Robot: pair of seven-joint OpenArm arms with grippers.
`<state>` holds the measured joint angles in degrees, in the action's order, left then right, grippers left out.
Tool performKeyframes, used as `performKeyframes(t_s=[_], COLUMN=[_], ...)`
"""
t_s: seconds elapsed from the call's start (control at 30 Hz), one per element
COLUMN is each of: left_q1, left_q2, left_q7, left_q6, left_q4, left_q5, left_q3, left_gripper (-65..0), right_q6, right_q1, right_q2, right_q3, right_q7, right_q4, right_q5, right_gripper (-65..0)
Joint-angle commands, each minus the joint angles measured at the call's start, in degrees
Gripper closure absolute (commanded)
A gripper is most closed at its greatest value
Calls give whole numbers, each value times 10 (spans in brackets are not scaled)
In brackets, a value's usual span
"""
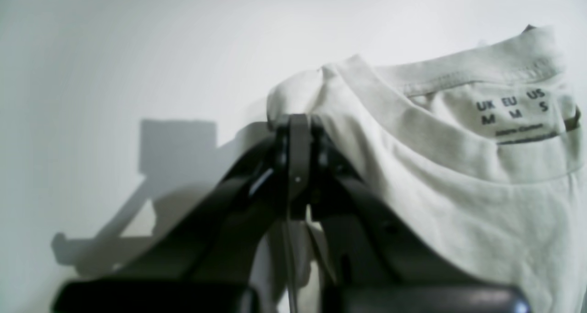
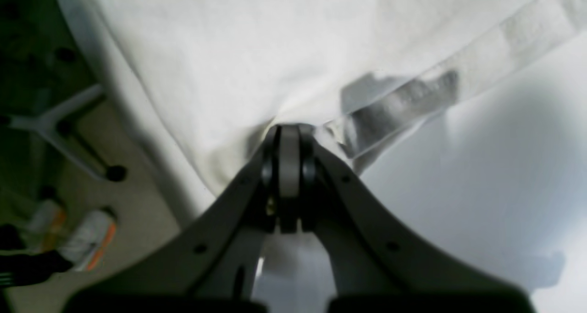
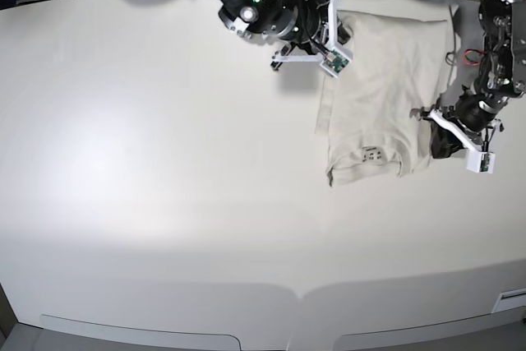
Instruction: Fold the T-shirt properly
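While the shirt (image 3: 386, 88) lies folded on the table (image 3: 164, 162), the left gripper (image 1: 298, 120) pinches its shoulder beside the collar and the right gripper (image 2: 289, 131) is clamped on its far edge.

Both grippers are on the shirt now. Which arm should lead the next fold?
Left, probably. The left gripper is shut on the T-shirt beside its collar, at the free end; the right gripper is shut on the hem.

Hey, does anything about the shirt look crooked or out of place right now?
Yes. The T-shirt sits far off-centre near the table's far edge, and its sides look uneven, wider at the far end.
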<state>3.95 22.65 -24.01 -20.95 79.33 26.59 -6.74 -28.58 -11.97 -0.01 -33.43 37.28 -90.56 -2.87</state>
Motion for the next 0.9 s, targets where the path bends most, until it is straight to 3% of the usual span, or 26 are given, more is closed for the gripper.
performKeyframes(t_s=[0.0,0.17,0.3,0.57,0.7,0.87], left_q1=[-9,3,51,192,266,342], left_q2=[19,67,90,86,83,37], left_q7=[15,-17,-9,-3,-3,-3], left_q6=[0,0,0,0,0,-10], left_q4=[9,13,38,147,188,213], left_q5=[9,79,85,85,91,96], left_q3=[-4,-4,-16,-138,-191,-254], left_gripper=[0,0,0,0,0,0], right_q6=[7,7,7,-13,-28,-41], right_q1=[2,1,-5,-15,-58,-133], right_q2=[-3,-3,0,68,90,102], right_q3=[2,26,63,148,198,265], right_q7=[-3,14,16,73,74,83], right_q4=[-10,-57,-112,-170,-222,-291], right_q5=[15,29,20,-102,-127,-141], right_gripper=[0,0,0,0,0,0])
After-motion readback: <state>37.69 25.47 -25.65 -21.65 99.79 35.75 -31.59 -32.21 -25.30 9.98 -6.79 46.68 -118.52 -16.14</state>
